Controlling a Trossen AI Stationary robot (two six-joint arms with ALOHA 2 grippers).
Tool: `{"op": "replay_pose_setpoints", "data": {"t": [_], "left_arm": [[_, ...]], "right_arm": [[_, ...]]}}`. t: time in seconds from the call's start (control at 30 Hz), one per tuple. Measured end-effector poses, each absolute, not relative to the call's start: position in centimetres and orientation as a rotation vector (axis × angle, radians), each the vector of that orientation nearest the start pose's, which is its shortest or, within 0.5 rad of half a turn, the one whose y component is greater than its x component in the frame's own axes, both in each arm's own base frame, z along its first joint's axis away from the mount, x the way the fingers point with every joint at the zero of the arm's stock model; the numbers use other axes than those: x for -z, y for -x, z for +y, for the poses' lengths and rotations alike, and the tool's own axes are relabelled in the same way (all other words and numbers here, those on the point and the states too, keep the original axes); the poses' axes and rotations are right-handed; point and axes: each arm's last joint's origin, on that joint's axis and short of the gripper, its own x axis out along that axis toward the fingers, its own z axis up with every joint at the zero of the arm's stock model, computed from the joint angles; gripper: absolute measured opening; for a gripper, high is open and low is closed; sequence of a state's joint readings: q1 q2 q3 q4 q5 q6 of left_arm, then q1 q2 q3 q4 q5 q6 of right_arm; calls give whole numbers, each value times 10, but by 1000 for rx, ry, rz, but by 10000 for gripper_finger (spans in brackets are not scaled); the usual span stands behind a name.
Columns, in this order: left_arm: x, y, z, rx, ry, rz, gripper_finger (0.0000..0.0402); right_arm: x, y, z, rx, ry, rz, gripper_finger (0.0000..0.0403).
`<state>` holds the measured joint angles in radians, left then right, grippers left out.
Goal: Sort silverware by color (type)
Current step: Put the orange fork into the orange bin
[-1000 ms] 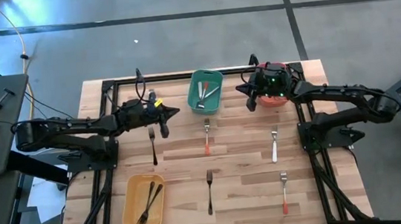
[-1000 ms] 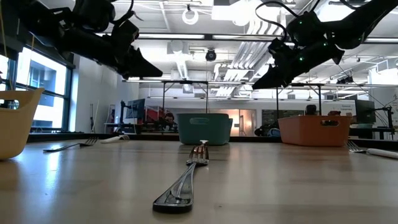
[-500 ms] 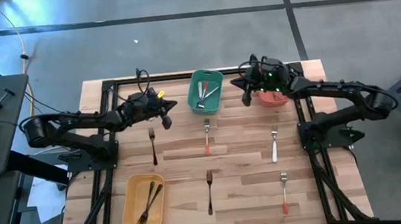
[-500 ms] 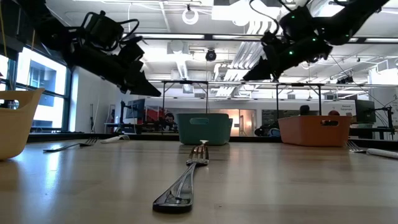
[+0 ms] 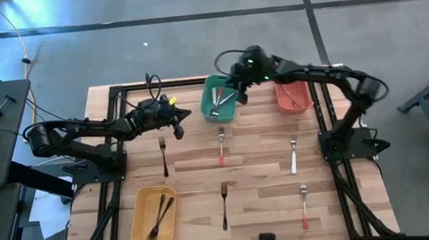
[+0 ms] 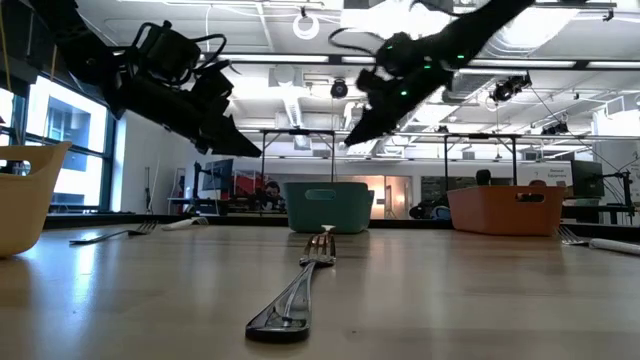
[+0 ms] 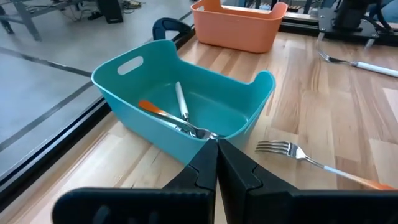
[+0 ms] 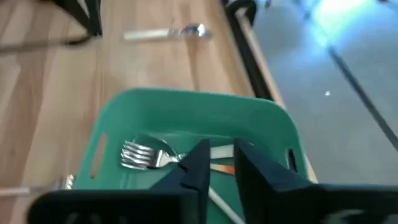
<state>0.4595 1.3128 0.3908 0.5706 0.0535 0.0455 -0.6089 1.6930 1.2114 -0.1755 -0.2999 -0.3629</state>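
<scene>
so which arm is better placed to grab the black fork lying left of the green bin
Left. Its gripper hangs right beside the black fork; the right gripper is over the green bin.

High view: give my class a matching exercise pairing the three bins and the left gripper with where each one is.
Things:
1. yellow bin
2. green bin
3. red bin
4. left gripper

Places:
a. under the right gripper
b. picture's upper right
c. picture's lower left, holding two black forks
d. shut, just left of the green bin

Pairs: 1-c, 2-a, 3-b, 4-d
</scene>
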Motion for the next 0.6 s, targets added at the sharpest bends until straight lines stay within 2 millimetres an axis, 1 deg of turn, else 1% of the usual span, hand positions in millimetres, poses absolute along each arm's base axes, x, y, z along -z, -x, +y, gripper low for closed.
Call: {"op": "replay_pose_setpoints", "data": {"t": [0.1,0.2,0.27,0.4,0.47,0.6], "left_arm": [[-166,-215,104,-392,48,360,0],[-164,-214,104,-391,52,377,0],[-164,-214,104,-391,53,381,0],[-163,-214,104,-391,54,385,0],[-163,-214,104,-390,55,393,0],[-162,-214,104,-389,56,403,0]], "right_arm": [[-244,-334,-214,107,107,744,90],[-232,-352,-217,-3,162,870,119],[-225,-362,-217,-81,199,942,131],[-211,-377,-214,-212,261,1028,138],[-205,-384,-212,-249,292,1038,138],[-197,-391,-208,-289,342,1033,138]]}}
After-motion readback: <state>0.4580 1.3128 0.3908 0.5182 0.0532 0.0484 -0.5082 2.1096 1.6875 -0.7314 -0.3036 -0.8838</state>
